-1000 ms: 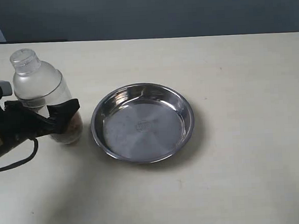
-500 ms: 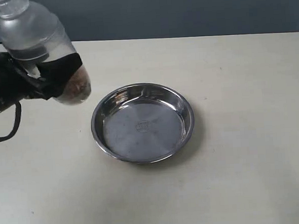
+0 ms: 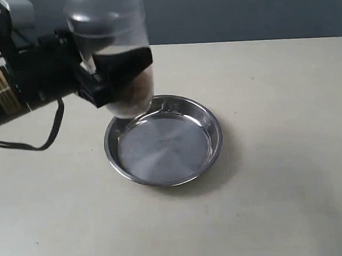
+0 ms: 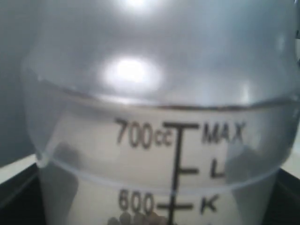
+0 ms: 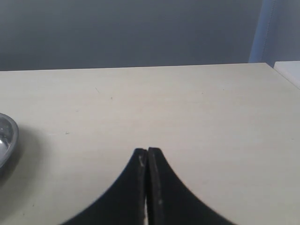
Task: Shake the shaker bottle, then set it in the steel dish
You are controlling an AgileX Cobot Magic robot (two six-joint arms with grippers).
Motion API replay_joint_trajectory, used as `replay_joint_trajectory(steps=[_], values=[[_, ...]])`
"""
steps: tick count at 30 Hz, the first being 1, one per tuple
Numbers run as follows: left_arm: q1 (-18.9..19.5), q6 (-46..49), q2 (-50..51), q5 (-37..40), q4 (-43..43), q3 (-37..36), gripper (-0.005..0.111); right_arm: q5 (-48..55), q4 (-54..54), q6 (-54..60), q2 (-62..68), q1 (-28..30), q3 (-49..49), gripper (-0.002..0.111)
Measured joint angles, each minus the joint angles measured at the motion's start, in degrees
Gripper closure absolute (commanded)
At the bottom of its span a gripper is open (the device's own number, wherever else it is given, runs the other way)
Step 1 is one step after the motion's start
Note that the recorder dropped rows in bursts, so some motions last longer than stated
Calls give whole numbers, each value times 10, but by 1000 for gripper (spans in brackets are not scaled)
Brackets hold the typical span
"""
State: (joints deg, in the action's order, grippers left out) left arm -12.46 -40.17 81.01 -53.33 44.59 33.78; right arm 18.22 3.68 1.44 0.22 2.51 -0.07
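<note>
The shaker bottle (image 3: 109,27) is held by the left pincer (image 3: 120,70), and it is kept up in the air, off the table (image 3: 277,156). The pincer is spread wide, and its black fingers (image 3: 126,64) are pressed on the two sides of the bottle, low on its body. The bottle is kept nearly upright between them. Its clear domed top is seen above the pincer, and the cap is cut off by the top edge of the exterior view. The round bottom is seen just under the fingers, and the brown pellets (image 3: 135,89) are piled there. The steel dish (image 3: 215,142) is found below the pincer, flat on the table. The bottom of the bottle is seen in front of the dish's rim, on the side nearest the arm, but the two are not touching. In the left wrist view the bottle (image 4: 154,93) is seen very close and the whole picture is filled by it. A printed scale (image 4: 178,164) is seen on its wall, and a few pellets (image 4: 136,219) are seen at the low edge. The right pincer (image 5: 147,154) is pressed shut with nothing in it. It is kept above the bare table, and only the rim of the dish (image 5: 5,136) is seen off to one side of it.
</note>
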Motion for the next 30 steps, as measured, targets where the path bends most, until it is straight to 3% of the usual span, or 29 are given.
replay_joint_trajectory(steps=[3, 6, 13, 18, 22, 25, 30], values=[[-44, 29, 3, 81, -26, 12, 106, 0, 0, 0, 0, 0, 0, 109], [-65, 39, 45, 133, -22, 3, 106, 0, 0, 0, 0, 0, 0, 109], [-66, 96, 11, 62, -95, 37, 106, 0, 0, 0, 0, 0, 0, 109], [-70, 101, 21, 82, -124, 54, 106, 0, 0, 0, 0, 0, 0, 109], [-70, 65, 89, 95, -82, 30, 107, 0, 0, 0, 0, 0, 0, 109], [-76, 65, 64, 86, -82, 50, 107, 0, 0, 1, 0, 0, 0, 109], [-93, 89, 85, 147, -108, 61, 107, 0, 0, 1, 0, 0, 0, 109]])
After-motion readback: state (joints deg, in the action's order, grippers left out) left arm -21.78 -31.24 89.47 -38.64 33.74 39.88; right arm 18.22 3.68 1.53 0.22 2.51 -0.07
